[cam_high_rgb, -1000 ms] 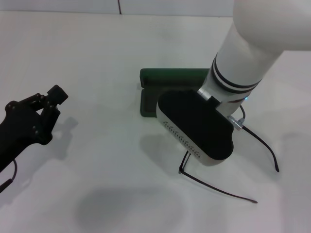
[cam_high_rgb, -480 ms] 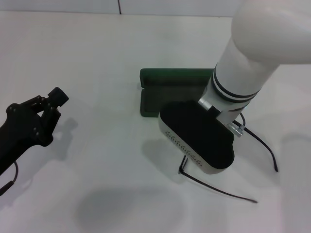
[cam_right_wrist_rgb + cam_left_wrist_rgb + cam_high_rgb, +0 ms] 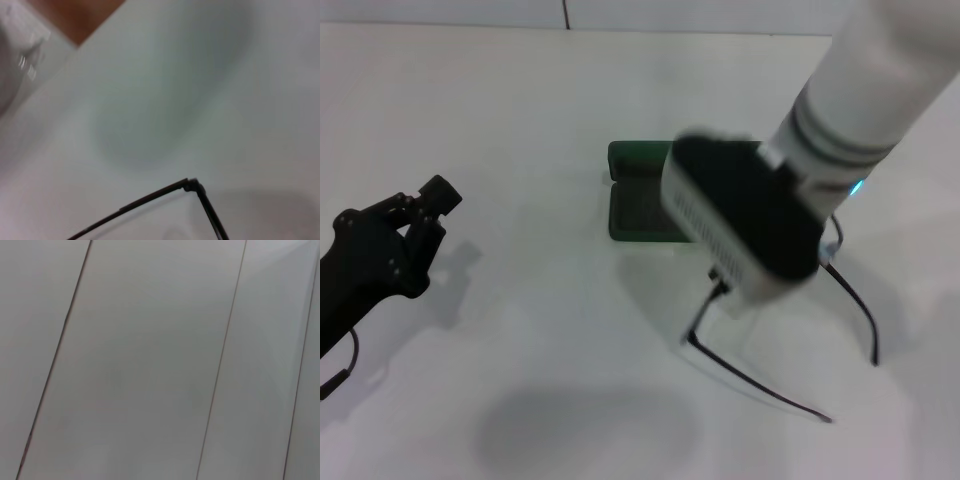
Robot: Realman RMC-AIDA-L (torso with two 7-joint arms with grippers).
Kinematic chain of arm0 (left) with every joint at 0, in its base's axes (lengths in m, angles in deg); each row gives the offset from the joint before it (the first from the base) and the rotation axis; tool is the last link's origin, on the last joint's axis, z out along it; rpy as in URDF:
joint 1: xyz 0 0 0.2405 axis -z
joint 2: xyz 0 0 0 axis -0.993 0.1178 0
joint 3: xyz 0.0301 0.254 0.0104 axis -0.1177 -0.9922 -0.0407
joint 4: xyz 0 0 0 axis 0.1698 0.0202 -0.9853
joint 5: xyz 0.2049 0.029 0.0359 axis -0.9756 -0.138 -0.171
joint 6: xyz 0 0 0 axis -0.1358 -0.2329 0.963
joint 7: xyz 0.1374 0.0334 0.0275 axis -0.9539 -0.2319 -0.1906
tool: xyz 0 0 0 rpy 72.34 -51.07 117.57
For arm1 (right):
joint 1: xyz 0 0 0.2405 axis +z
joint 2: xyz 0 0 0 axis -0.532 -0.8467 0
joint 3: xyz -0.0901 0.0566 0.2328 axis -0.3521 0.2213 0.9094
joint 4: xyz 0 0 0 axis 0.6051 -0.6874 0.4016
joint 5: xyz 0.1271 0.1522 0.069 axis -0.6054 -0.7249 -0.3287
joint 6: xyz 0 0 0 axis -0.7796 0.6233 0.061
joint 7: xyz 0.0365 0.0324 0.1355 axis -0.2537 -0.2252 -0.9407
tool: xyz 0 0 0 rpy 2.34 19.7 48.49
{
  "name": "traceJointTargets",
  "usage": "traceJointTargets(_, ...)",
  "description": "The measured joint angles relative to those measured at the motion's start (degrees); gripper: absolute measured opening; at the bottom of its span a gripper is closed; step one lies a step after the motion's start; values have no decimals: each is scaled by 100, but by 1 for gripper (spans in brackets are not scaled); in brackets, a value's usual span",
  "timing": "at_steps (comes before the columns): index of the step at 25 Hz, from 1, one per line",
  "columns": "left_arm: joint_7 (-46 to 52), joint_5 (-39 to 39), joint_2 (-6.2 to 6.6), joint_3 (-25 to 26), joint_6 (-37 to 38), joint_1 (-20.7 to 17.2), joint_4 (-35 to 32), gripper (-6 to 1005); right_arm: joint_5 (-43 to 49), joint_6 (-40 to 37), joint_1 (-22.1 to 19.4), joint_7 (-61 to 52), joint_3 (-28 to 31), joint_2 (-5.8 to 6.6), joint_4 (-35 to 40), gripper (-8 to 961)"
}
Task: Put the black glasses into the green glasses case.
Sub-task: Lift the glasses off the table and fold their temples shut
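Note:
The green glasses case [image 3: 638, 212] lies open at the table's middle, its lid standing up at the far side. The black glasses [image 3: 760, 385] are just in front and to the right of it, their long temples spread toward me. One hinge corner also shows in the right wrist view [image 3: 192, 186]. My right arm's wrist housing [image 3: 745, 215] hangs over the glasses' front and the case's right half and hides the gripper and the lenses. My left gripper [image 3: 432, 203] is parked, shut and empty, far left of the case.
The white table [image 3: 520, 110] spreads all round the case. A soft shadow [image 3: 590, 430] lies on it near the front. The left wrist view shows only pale panels with seams.
My right arm has swung up and back toward the case, now covering its right half. The glasses have shifted slightly left with it. The left arm has not moved.

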State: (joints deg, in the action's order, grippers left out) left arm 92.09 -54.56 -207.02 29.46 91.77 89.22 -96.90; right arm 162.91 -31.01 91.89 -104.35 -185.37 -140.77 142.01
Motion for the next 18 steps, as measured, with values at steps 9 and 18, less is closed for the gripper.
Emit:
traceJointTargets(9, 8, 175, 8, 48, 364, 161, -1, 34, -663, -465, -1068, 71, 2215, 21, 635, 102)
traceJointTargets(18, 243, 397, 30, 288, 1102, 555, -3, 34, -2852, -1111, -2716, 352, 4046, 48, 1182, 102)
